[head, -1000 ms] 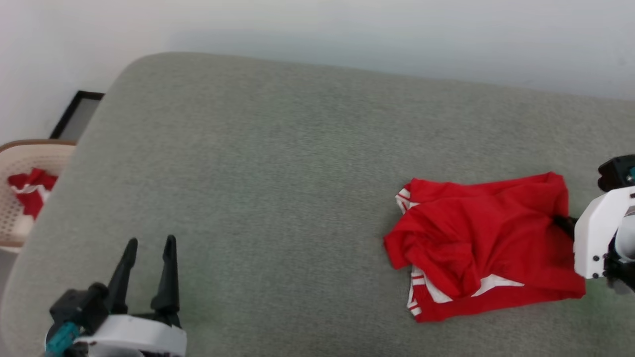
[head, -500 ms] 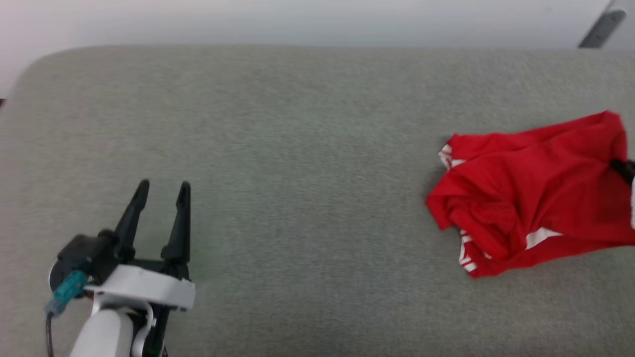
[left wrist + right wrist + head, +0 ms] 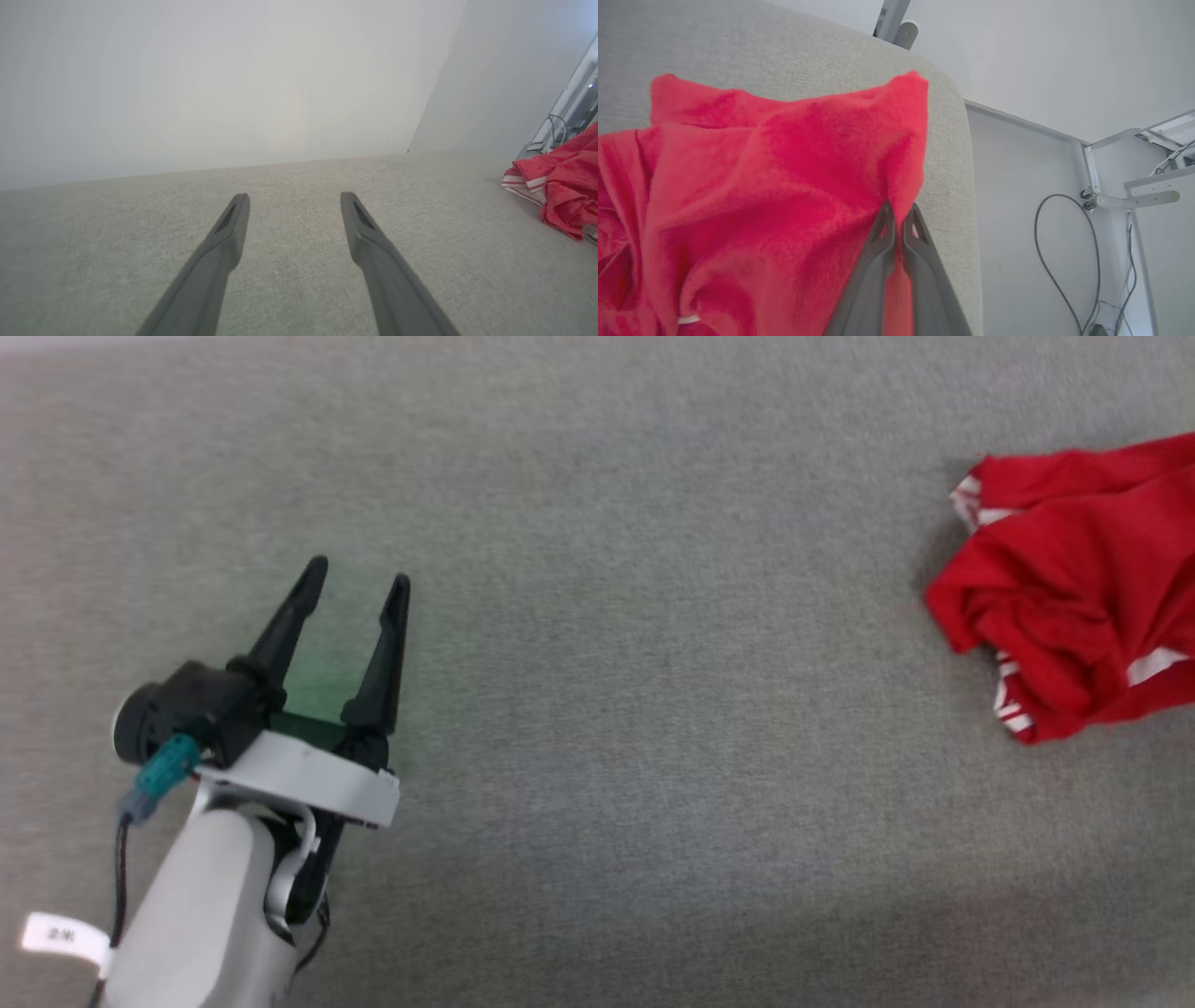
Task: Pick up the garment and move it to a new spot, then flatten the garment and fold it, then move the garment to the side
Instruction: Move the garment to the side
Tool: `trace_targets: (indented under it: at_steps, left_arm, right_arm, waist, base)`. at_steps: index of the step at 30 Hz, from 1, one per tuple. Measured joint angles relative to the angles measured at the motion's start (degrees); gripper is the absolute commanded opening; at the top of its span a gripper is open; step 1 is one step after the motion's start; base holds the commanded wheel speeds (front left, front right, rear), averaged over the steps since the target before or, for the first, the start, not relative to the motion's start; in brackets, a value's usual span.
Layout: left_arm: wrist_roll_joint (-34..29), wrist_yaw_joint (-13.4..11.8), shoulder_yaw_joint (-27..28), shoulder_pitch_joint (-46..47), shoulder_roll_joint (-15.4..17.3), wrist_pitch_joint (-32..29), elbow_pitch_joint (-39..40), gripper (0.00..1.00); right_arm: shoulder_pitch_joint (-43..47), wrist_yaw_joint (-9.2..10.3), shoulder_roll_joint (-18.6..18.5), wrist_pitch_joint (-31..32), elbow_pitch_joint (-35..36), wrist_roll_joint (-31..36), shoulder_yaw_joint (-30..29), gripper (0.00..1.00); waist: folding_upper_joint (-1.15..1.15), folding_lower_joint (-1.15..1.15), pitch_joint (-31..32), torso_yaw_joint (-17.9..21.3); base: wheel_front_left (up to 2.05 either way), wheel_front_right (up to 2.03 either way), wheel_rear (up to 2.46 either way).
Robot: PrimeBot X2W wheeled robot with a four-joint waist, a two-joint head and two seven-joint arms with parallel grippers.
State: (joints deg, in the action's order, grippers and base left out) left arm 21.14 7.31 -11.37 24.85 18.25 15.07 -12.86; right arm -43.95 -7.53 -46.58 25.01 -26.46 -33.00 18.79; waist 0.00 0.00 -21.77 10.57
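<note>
Camera nearer; garment (image 3: 761, 163) at couch (image 3: 952, 154) end

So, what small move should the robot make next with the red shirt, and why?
Probably lift the right gripper slightly, keeping its grip: its jaws are shut on a fold of the garment, lying crumpled near the edge of the cushion, while the left gripper hangs open over bare cushion.

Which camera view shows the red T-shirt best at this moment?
The right wrist view: the T-shirt lies close and large there, and the right gripper pinches a fold of it. The head view shows its crumpled part with striped trim, cut by the right edge. The left wrist view shows a small piece far right.
</note>
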Motion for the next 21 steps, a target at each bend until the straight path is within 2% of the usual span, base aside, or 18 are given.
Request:
trace_targets:
  at_steps: [6,12,16,21]
  left_arm:
    - [0.65,0.00,-1.77,2.59,1.41,-0.19,-0.45,1.00]
    - [1.25,0.01,-2.93,3.92,2.80,-0.26,-0.62,1.00]
    - [1.55,0.01,-3.35,4.60,3.49,-0.49,-0.23,1.00]
    - [1.99,0.13,-3.58,5.29,3.93,-0.75,0.83,1.00]
  right_arm:
    - [-4.10,-0.01,-2.78,-6.55,-5.95,3.86,2.78,0.00]
    - [-7.75,-0.01,-3.02,-13.29,-14.64,8.84,3.01,0.00]
    - [-9.88,0.00,-2.09,-16.64,-21.53,11.88,1.76,0.00]
    - [-12.61,0.00,1.09,-20.35,-28.85,14.67,0.10,0.00]
  waist:
    - [0.00,0.00,-3.61,2.06]
    - [0.00,0.00,-6.78,2.92]
    - [0.00,0.00,-8.44,2.84]
    - [0.00,0.00,-10.02,2.27]
  base:
    - [0.00,0.00,0.00]
    - [0.00,0.00,0.00]
    - [0.00,0.00,0.00]
    - [0.00,0.00,0.00]
